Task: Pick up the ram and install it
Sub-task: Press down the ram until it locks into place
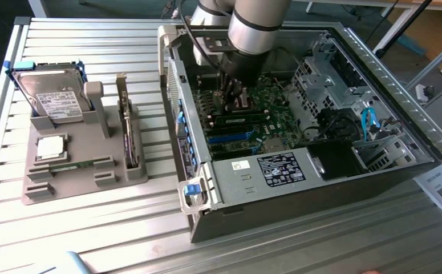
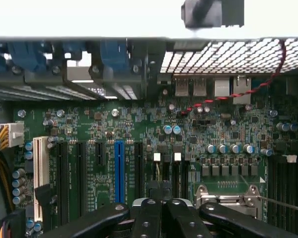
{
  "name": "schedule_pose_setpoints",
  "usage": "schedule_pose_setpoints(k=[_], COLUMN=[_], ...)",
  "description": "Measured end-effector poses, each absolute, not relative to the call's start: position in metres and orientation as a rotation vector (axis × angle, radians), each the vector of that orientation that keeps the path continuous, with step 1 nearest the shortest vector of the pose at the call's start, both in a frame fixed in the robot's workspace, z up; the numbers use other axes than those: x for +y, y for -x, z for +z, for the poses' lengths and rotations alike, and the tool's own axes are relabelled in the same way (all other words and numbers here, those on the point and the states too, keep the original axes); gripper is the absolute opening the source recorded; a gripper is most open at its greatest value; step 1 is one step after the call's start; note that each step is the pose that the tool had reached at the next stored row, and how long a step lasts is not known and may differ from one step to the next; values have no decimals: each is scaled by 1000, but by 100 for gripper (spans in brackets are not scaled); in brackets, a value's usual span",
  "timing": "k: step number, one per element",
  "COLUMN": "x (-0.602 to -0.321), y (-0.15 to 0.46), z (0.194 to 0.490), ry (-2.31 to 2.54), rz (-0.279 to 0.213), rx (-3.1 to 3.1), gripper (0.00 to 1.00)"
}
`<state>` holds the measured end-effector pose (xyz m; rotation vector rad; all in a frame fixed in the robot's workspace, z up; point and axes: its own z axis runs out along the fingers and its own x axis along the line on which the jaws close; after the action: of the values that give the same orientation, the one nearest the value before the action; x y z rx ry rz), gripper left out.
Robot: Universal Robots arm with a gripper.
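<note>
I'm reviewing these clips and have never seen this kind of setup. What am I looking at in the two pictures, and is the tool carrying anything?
The exterior view looks down on a slatted metal table. A grey robot arm reaches into an open computer case, its tool low over the green motherboard. On the exterior view's left, a grey holder carries spare parts: a silver hard drive standing upright, a square silver processor lying flat, and a thin green ram stick lying in a slot near its front.

The wrist view comes from a camera on the arm, looking past the black tool at the motherboard's slots. The tool is shut, and I see nothing between its fingers; the ram is in the holder.
</note>
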<state>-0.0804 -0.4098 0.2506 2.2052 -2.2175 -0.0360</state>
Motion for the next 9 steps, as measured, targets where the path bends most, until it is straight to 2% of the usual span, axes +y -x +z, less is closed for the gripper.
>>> schedule_pose_setpoints(k=[9], x=[-410], y=[52], z=[251], ry=[-2205], rz=[-36], rx=[-2217], gripper=[11])
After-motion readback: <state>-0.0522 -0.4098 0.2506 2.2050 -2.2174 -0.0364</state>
